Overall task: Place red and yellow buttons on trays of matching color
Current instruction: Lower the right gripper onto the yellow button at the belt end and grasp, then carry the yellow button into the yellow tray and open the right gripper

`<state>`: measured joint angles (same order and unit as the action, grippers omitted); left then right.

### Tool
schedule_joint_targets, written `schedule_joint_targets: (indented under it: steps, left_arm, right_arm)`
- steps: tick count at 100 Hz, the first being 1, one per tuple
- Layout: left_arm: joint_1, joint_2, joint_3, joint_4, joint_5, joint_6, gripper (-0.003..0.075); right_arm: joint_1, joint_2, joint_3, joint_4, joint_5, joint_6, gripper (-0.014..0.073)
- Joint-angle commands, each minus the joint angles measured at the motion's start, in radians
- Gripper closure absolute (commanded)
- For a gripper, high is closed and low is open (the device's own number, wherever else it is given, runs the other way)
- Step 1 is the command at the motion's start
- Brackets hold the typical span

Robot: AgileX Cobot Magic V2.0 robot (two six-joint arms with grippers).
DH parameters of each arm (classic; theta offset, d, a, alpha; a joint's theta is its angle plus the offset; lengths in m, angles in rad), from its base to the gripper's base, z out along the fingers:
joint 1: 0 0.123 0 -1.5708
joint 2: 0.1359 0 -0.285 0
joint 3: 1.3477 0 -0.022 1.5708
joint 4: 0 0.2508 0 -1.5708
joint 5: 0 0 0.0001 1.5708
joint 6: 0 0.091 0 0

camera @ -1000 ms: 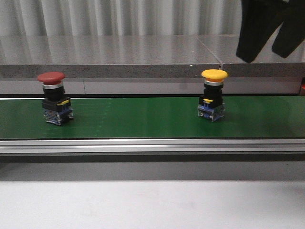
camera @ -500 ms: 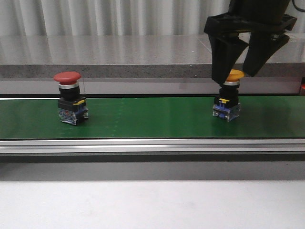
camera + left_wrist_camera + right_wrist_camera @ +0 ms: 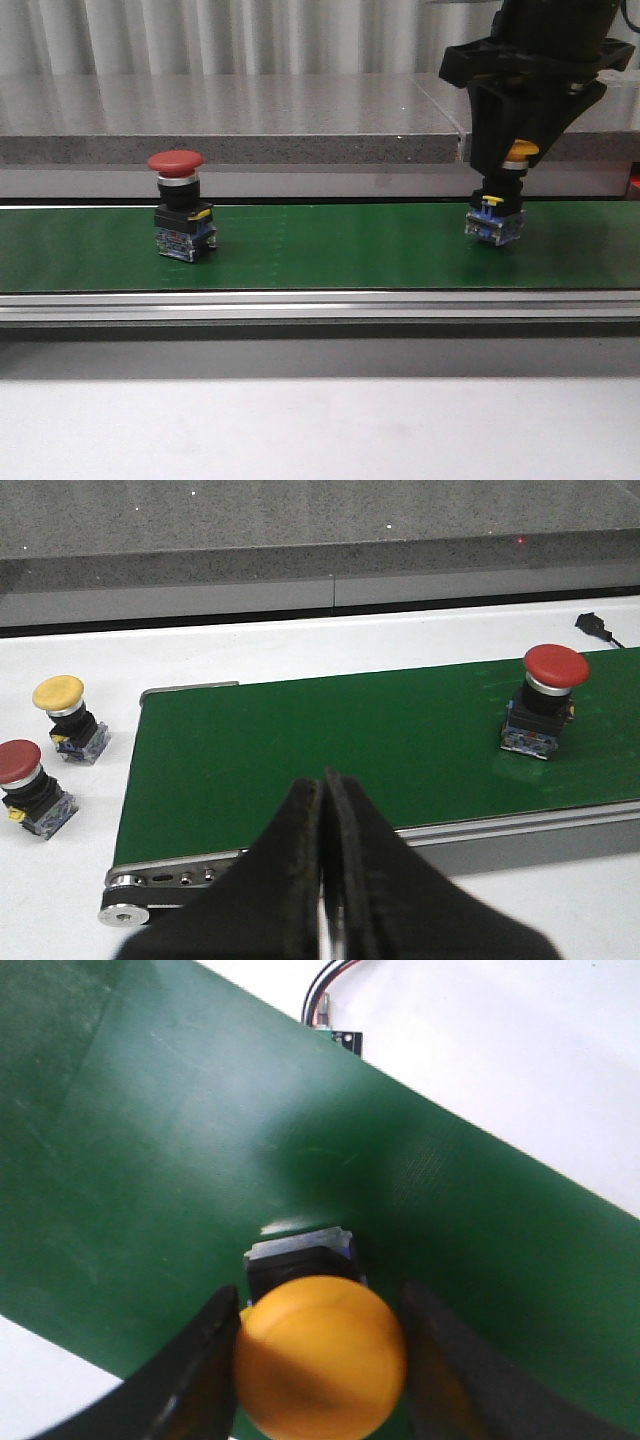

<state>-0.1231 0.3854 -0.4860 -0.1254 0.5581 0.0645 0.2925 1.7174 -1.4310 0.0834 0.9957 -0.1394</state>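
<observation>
A red button (image 3: 176,205) stands upright on the green belt (image 3: 320,250), left of centre; it also shows in the left wrist view as the red button (image 3: 545,700). The yellow button (image 3: 503,200) is held tilted just off the belt at the right. My right gripper (image 3: 508,165) is closed on it, with a finger on each side of the yellow cap (image 3: 320,1355). Both fingers press against the cap. My left gripper (image 3: 323,785) is shut and empty, before the belt's end. The trays are out of view.
Two more buttons stand on the white table beside the belt's end: a yellow one (image 3: 65,715) and a red one (image 3: 30,785). A grey stone ledge (image 3: 230,110) runs behind the belt. A small black cable plug (image 3: 597,627) lies beyond the belt.
Both buttons have travelled to the right on the belt. My right gripper has come down from the upper right and now grips the yellow button's cap.
</observation>
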Motion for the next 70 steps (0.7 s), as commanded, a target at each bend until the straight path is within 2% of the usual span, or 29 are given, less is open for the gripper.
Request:
schedule_joint_targets:
  steps: [1,31,56,70]
  left_arm:
    - [-0.009,0.006,-0.027,-0.008,-0.079,0.001,0.0740]
    - [-0.009,0.006,-0.027,-0.008,-0.079,0.001,0.0740]
    - [-0.009,0.006,-0.027,-0.008,-0.079,0.001,0.0740]
    - [-0.009,0.006,-0.027,-0.008,-0.079,0.001,0.0740]
  right_arm:
    - [-0.006,-0.086,-0.030,-0.011,-0.020,0.049,0.0369]
    - [-0.006,-0.211,-0.025,-0.135,0.002,0.252,0.0369]
    - [-0.010,-0.310,0.062,-0.222,0.019,0.321,0.0369]
    - [-0.061,-0.361,0.115,-0.241,0.018,0.355,0.0369]
